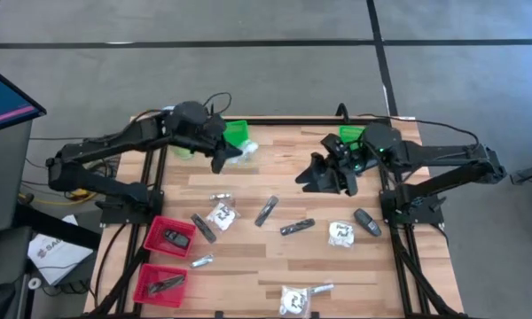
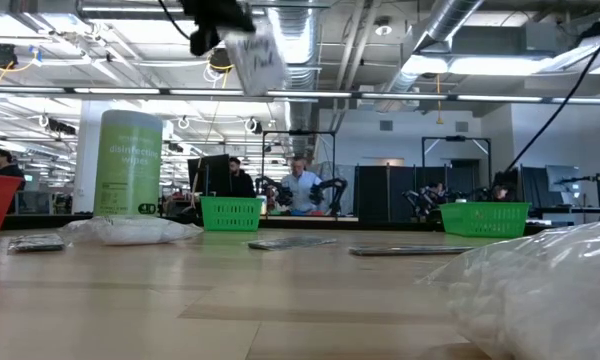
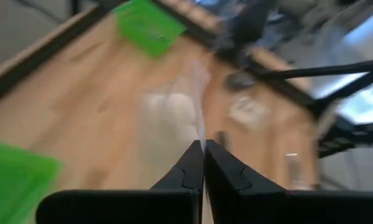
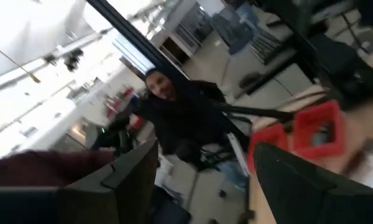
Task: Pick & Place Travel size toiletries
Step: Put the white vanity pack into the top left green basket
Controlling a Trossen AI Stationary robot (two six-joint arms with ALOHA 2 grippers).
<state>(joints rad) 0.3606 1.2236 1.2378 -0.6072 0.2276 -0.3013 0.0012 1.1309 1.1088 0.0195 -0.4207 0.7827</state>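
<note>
Left pincer [image 1: 233,156] is clamped on a white crinkly packet [image 1: 245,152], holding it up in the air near the green basket [image 1: 237,131] at the far left of the tabletop [image 1: 275,266]; the left wrist view shows the fingers [image 3: 193,171] pressed together on a thin edge of the packet [image 3: 174,118], with the rest hanging loose below. The low view shows the same packet [image 2: 257,58] dangling high above the wood. Right pincer [image 1: 330,174] is lifted near the second green basket [image 1: 351,134]; its jaws stand apart in the right wrist view with nothing between them. The remaining toiletries lie scattered over the middle and near side: more white packets [image 1: 340,233], dark grey sticks [image 1: 297,227], silvery sachets [image 1: 201,261], and a few pieces in the red baskets [image 1: 168,237]. Handling guess: the packets are light, soft and floppy, and the film is probably slick, so an edge or corner pinch works but will swing and could slip on a fast move; a grip nearer the middle is steadier. The sticks look stiff; take them across the narrow width at mid-length. The flat sachets hug the tabletop and will likely need a pinch along one raised edge.
</note>
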